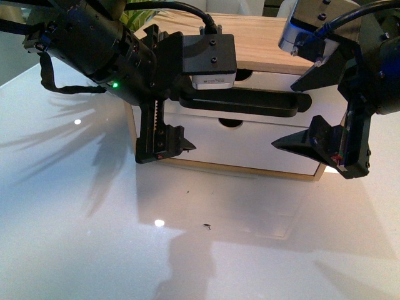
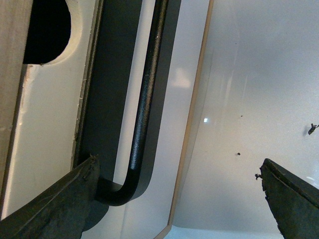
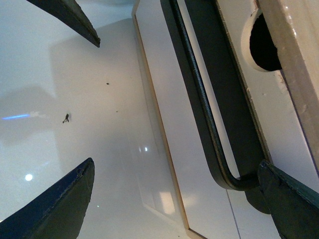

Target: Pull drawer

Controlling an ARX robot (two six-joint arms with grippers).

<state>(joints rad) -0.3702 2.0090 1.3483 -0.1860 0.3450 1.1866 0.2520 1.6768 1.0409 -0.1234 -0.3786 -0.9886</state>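
Note:
The drawer (image 1: 272,84) is the upper white front of a wooden cabinet, with a semicircular notch (image 1: 242,76) in its top edge and a long black bar handle (image 1: 250,104). My left gripper (image 1: 176,117) is open at the handle's left end. In the left wrist view (image 2: 178,162) one finger (image 2: 60,204) lies against the handle's bend (image 2: 124,191) and the other finger (image 2: 294,199) hangs over the table. My right gripper (image 1: 309,106) is open around the right end. In the right wrist view (image 3: 177,164) one finger (image 3: 291,199) sits by the handle's bend (image 3: 234,181).
Below the drawer is a second white front (image 1: 262,149) with a notch and no handle. The cabinet's wooden top (image 1: 269,37) stands on a glossy white table (image 1: 94,219). A few dark specks (image 1: 206,226) lie in front. Green leaves (image 1: 140,14) show behind.

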